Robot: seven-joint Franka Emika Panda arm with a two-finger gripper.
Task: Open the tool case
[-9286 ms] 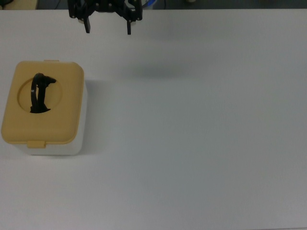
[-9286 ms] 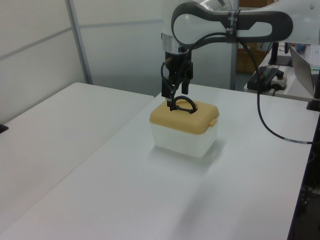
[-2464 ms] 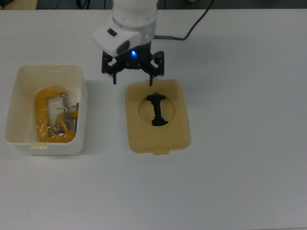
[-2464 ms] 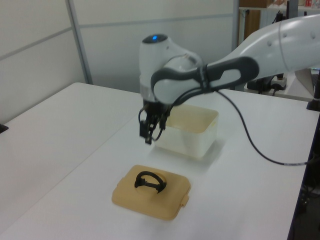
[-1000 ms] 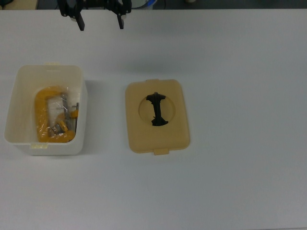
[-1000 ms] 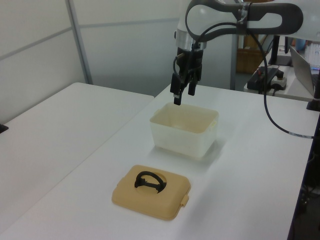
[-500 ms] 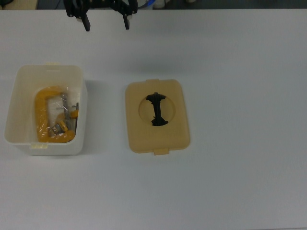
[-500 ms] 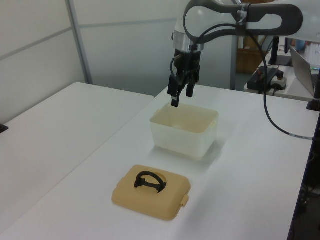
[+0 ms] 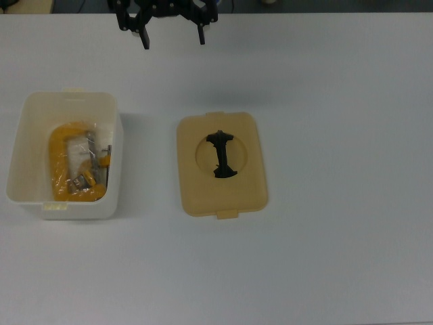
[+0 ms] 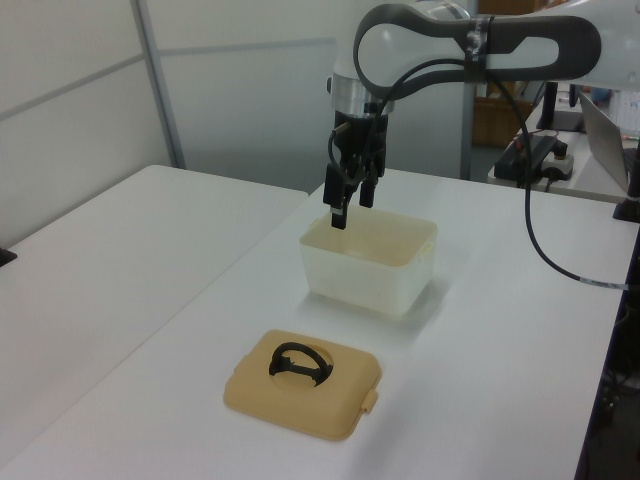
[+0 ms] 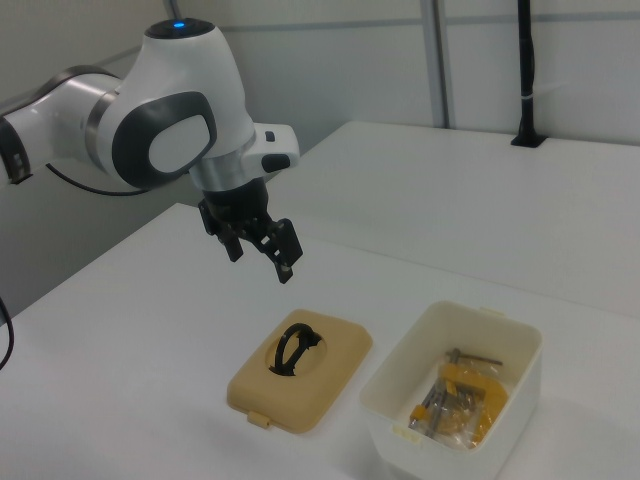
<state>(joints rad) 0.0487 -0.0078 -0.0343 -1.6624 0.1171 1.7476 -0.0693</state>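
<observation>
The tool case stands open. Its white tub [image 9: 116,169] sits at the top view's left, holding a yellow clamp [image 9: 62,145] and bagged metal parts. The mustard-yellow lid [image 9: 230,193] lies flat on the table to the tub's right, its black handle [image 9: 222,154] upright in the round recess. My gripper [image 9: 173,40] hangs open and empty high above the table's far edge, behind the gap between tub and lid. In the left view the gripper [image 10: 350,205] hovers over the tub [image 10: 370,275], well clear of the lid [image 10: 300,400]. The right view shows the gripper [image 11: 262,262] above the lid [image 11: 325,385].
The white table [image 9: 338,203] stretches away to the top view's right. In the left view, a second white table [image 10: 100,260] adjoins on the left, and a black cable [image 10: 540,250] hangs from the arm on the right.
Since the earliest frames the lid has come off the tub and been set on the table. Over the last second my open gripper has drifted toward the top view's right, staying high.
</observation>
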